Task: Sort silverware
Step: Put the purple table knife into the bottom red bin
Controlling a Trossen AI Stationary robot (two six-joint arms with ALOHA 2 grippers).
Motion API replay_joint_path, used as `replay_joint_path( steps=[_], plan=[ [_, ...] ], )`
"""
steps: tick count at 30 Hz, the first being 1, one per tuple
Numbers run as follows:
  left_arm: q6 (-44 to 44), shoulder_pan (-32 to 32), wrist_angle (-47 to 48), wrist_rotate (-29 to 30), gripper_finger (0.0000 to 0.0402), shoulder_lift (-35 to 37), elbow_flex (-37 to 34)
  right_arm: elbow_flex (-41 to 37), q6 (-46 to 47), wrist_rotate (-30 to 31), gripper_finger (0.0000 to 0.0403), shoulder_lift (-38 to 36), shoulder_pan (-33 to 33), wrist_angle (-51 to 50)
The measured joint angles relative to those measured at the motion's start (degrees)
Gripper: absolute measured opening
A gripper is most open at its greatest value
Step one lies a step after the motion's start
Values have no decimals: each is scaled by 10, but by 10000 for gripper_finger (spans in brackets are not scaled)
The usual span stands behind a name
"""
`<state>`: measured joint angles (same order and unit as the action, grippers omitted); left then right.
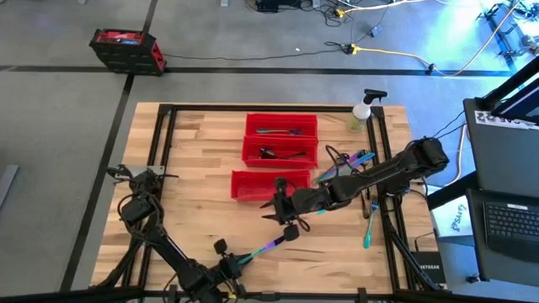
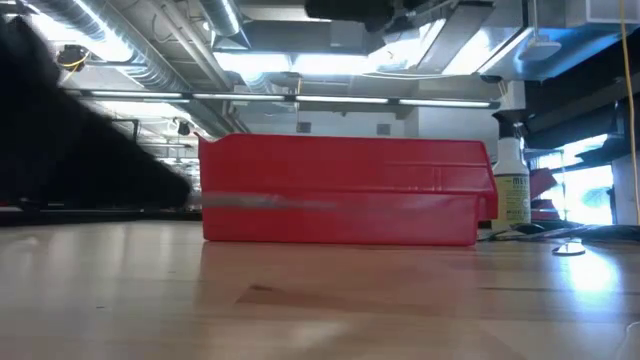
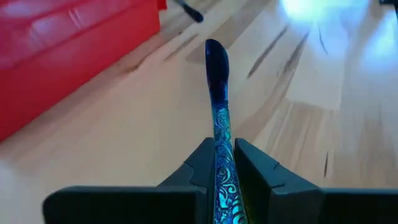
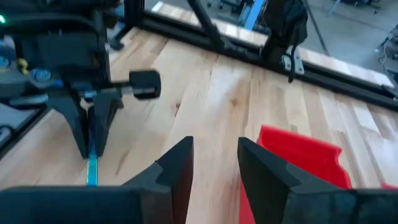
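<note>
My left gripper (image 1: 238, 259), near the table's front edge, is shut on an iridescent blue-teal piece of silverware (image 1: 274, 244). That piece points past the right of the nearest red bin (image 1: 269, 183). My right gripper (image 1: 274, 210) hovers just in front of that bin, above the piece's free end. It is open (image 4: 216, 155) with nothing between its fingers. Behind stand two more red bins (image 1: 280, 151) (image 1: 281, 124), each with dark silverware lying in it. More loose silverware (image 1: 358, 158) lies on the table at the right. My left gripper pinches the piece's patterned handle (image 3: 221, 163) between its two fingers. The fingers lie along the piece, slanting slightly down from the table's near left. The dark blue free end (image 3: 216, 56) sticks out ahead of the fingers, above the tabletop.
A clear spray bottle (image 1: 362, 114) stands at the far right corner. A teal utensil (image 1: 368, 231) lies near the right edge. Black frame rails (image 1: 383, 168) run along the table's sides. Bare wood (image 1: 202, 202) lies left of the bins.
</note>
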<state>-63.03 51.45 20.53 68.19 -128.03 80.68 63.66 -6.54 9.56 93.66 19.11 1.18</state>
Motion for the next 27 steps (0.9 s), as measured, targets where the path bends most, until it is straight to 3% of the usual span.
replay_joint_path(
  steps=[16,27],
  plan=[
    [97,-68,0,23,31,2,53,0,12,4,111,-135,0,-297],
    [210,-124,0,32,28,3,116,0,34,5,111,-205,0,-390]
  ],
)
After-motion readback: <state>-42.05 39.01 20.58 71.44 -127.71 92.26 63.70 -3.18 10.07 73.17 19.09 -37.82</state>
